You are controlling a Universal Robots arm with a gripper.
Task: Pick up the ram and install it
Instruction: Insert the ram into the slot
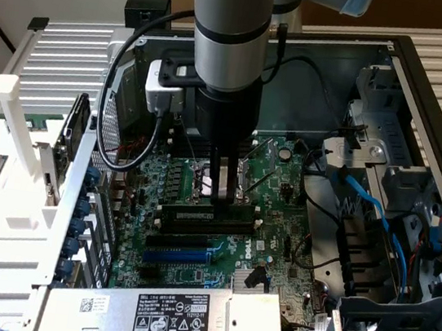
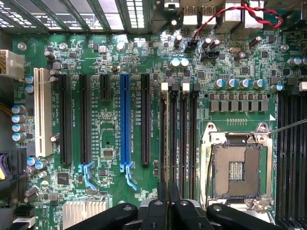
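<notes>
Open PC case [image 1: 429, 88]: tool [image 1: 219, 190] over motherboard [image 2: 110, 139] (fingers together).

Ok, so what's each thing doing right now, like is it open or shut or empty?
gripper: shut, low over the black memory slots.
ram: lying along a black slot just under the gripper; whether it is clicked in cannot be told.
processor socket: empty, pins bare.
blue slot: empty.
computer case: side open.
</notes>
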